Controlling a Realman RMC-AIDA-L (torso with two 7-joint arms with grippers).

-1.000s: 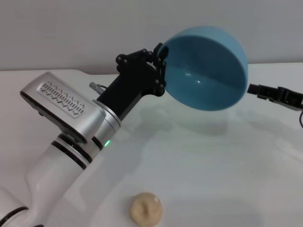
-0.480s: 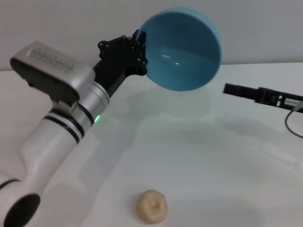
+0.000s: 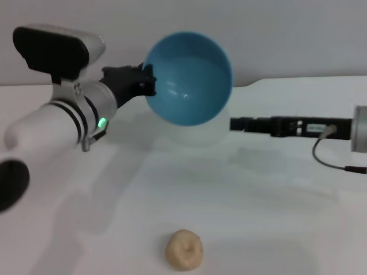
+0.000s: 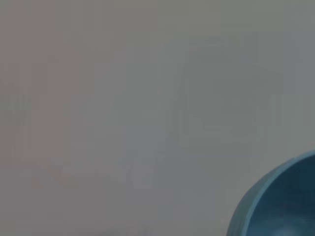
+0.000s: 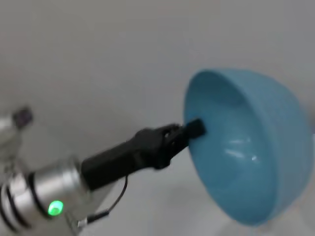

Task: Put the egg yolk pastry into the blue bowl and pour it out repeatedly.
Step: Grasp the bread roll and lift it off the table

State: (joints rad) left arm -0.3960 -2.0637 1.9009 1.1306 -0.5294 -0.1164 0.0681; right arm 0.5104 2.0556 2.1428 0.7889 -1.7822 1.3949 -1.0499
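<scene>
Now the left gripper [image 3: 148, 86] is holding the blue bowl [image 3: 189, 80] up in the air, above the far part of the white table [image 3: 275, 206]. Its jaws are closing on the bowl's rim, on the side of the bowl nearest to the left arm; the right wrist view is showing one black finger [image 5: 194, 129] lying over the rim and pointing into the bowl. The bowl is tilting strongly on its side, with its opening facing toward the camera of the head and a little downward, and its inside is showing nothing in it.

The egg yolk pastry [image 3: 184, 250] is lying on the table at the near edge, well apart from the bowl and from both grippers, lower than the bowl's opening and nearer to the robot.

The right gripper [image 3: 236, 124] is reaching in from the right side, high over the table, with its tip just beside the bowl's lower edge. Whether its jaws are open or closed, I cannot tell.
</scene>
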